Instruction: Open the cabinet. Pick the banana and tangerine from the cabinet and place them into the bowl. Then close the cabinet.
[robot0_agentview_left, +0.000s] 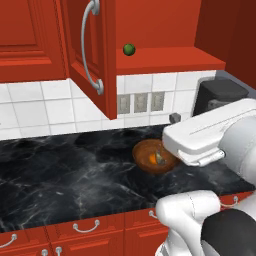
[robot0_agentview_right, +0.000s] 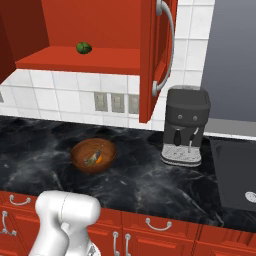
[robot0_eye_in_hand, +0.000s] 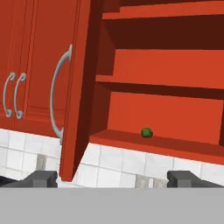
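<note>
The cabinet (robot0_eye_in_hand: 166, 83) stands open with both doors swung out, and the banana (robot0_agentview_left: 160, 158) and tangerine (robot0_agentview_left: 152, 159) already lie touching in the bowl (robot0_agentview_right: 93, 154) on the desk (robot0_agentview_left: 60, 175), while a small green ball (robot0_eye_in_hand: 147, 133) sits on the lowest shelf. The pincer (robot0_eye_in_hand: 113, 178) faces the shelves with its fingers spread wide and nothing between them. The remaining step appears to be closing; the doors are judged rigid, hinged and light to swing, best pushed on the flat panel or taken by the left door's handle (robot0_eye_in_hand: 56, 100), whose smooth curved metal may slip.
</note>
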